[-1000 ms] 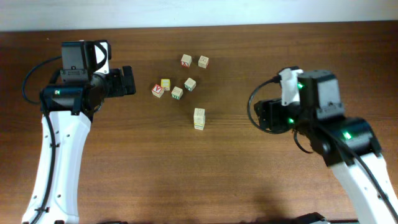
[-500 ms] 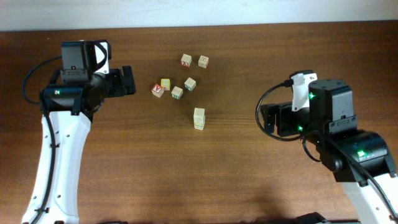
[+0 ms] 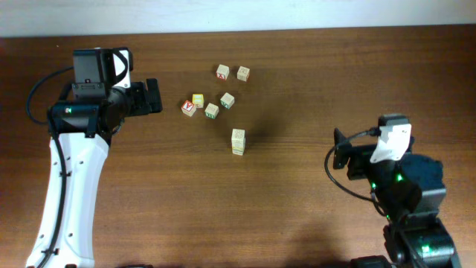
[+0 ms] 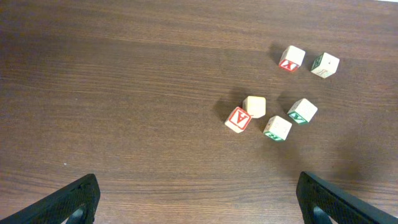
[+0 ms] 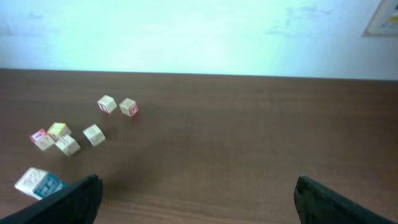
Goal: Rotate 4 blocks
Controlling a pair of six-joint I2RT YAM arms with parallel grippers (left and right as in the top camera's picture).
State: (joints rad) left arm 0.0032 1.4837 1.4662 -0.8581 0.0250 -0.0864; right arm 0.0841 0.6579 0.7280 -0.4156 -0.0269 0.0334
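Several small pale wooden blocks lie at the table's back centre. Two stand farthest back, one red-marked [image 3: 222, 71] [image 4: 292, 58] and one beside it [image 3: 243, 73] [image 4: 325, 64]. Nearer are two green-marked cubes [image 3: 212, 111] [image 3: 227, 100]. Apart, toward the middle, sits a longer pale shape [image 3: 238, 141] with a yellow-green mark on top and blue on its side [image 5: 38, 182]. It looks like two cubes touching. My left gripper [image 3: 153, 97] [image 4: 199, 202] hovers open to the left of the blocks. My right gripper [image 3: 341, 152] [image 5: 199, 202] is open, far right of them, holding nothing.
A red "A" cube [image 3: 189, 108] [image 4: 239, 119] and a yellow-faced cube [image 3: 198, 100] [image 4: 254, 106] touch at the left of the cluster. The dark wooden table [image 3: 297, 208] meets a pale wall along its back edge [image 5: 249, 73].
My right arm has drawn back to the right and toward the table's front, away from the blocks. The left arm and all the blocks have stayed still.
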